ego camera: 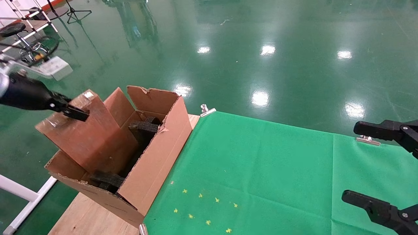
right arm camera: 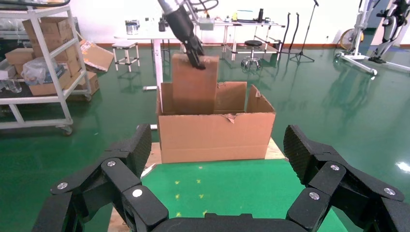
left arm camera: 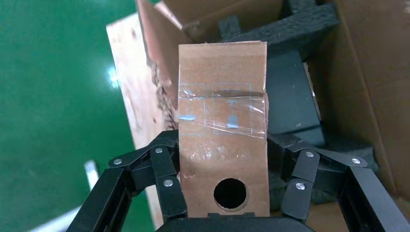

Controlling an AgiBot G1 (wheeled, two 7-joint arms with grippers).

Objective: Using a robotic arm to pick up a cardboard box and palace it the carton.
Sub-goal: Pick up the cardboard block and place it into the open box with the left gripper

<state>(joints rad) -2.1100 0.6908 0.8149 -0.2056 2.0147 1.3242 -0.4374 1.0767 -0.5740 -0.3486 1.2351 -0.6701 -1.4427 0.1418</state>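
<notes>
The right gripper (ego camera: 388, 166) hung wide open over the green cloth (ego camera: 261, 169), well apart from the carton (ego camera: 153, 156). The left gripper (left arm camera: 227, 159) clamped the cardboard box (ego camera: 78, 130) upright, long axis pointing down, lower end already inside the carton.

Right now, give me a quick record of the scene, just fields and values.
left gripper: shut on the cardboard box, gripping its narrow top end
cardboard box: upright, lower end inside the carton
carton: open, black foam blocks inside, on the table's left end
right gripper: open, empty, over the green cloth
</notes>
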